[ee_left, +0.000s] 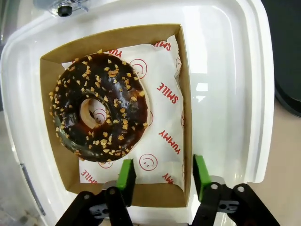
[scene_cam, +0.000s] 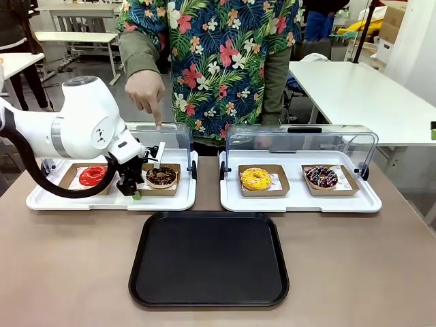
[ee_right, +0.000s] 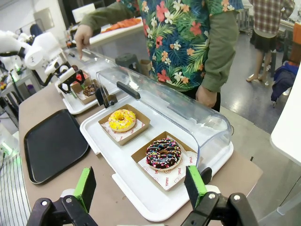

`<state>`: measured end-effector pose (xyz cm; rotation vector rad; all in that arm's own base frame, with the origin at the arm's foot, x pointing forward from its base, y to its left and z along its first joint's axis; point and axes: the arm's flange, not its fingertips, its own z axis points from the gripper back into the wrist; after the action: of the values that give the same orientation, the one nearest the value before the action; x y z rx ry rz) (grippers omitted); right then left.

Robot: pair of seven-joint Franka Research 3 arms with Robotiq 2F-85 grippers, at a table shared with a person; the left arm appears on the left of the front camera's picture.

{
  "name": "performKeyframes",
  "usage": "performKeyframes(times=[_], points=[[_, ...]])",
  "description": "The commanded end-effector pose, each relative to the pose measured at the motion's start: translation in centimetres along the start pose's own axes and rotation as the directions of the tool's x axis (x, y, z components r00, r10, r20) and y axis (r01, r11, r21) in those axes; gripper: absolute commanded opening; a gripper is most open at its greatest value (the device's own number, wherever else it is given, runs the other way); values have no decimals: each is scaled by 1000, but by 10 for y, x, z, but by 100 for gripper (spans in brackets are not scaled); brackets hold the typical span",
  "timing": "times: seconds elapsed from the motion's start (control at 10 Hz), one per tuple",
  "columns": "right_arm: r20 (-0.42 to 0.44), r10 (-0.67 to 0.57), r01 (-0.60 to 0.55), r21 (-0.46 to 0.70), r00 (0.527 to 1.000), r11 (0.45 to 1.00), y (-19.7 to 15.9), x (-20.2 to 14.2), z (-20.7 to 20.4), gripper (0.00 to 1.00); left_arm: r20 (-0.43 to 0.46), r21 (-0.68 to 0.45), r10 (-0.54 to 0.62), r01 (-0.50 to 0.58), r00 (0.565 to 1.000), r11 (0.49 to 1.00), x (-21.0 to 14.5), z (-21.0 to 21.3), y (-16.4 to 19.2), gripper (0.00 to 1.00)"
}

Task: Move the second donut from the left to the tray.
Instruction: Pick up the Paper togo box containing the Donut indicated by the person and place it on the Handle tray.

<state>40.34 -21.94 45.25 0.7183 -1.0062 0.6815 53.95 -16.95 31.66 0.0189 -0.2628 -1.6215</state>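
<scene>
Left tool (ee_left: pixel 162 176) is reaching into the left white display tray (scene_cam: pixel 180 201), its fingers partly spread and straddling the near wall of the brown cardboard holder (ee_left: pixel 186 94), not yet clamped. Inside the holder, the chocolate-glazed donut with pale sprinkles (ee_left: pixel 99 107) is sitting on printed paper. The black tray (scene_cam: pixel 210 259) is lying bare on the counter (scene_cam: pixel 68 272) nearby. Right tool (ee_right: pixel 141 186) is hanging wide open, holding nothing. A person's hand (scene_cam: pixel 144 90) is pointing down above the raised clear lid.
</scene>
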Motion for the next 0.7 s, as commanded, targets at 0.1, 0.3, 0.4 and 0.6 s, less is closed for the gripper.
performKeyframes(times=[0.1, 0.3, 0.4, 0.6], points=[[9, -2, 2, 2, 1000, 1000, 1, 3, 0, 100, -33, -7, 18, -18, 999, 1000, 2, 2, 1, 15], [9, -2, 2, 2, 1000, 1000, 1, 3, 0, 100, -35, -10, 15, -16, 999, 1000, 2, 2, -1, 0], [9, -2, 2, 2, 1000, 1000, 1, 3, 0, 100, -38, -14, 14, -14, 999, 1000, 2, 2, -1, 0], [9, -2, 2, 2, 1000, 1000, 1, 3, 0, 100, -38, -16, 13, -14, 999, 1000, 3, 1, -2, 0]])
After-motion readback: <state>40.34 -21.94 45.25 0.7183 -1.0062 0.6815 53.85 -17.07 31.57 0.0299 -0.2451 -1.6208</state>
